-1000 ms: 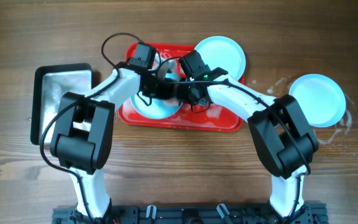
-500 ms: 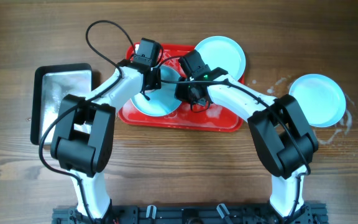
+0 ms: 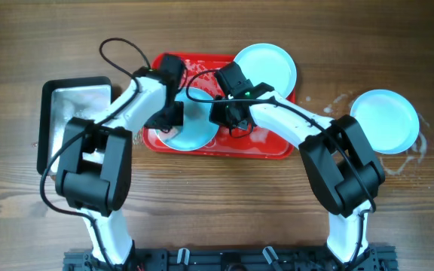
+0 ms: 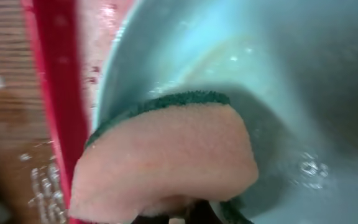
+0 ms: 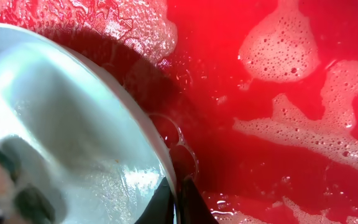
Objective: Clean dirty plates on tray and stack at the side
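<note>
A pale blue plate lies on the left part of the red tray. My left gripper is shut on a pink sponge with a green scrub side and presses it on this plate near its left rim, beside the tray's edge. My right gripper is shut on the plate's right rim; in the right wrist view its fingers pinch the rim of the plate above the sudsy tray. A second plate sits at the tray's back right. A third plate lies on the table at the right.
A silver metal pan stands on the table left of the tray, close to my left arm. Water and suds streak the wood around the right-hand plate. Cables loop above my left wrist.
My left gripper has swept the sponge from the plate's right side toward its front left. The right gripper has kept its hold on the rim and has not moved.
</note>
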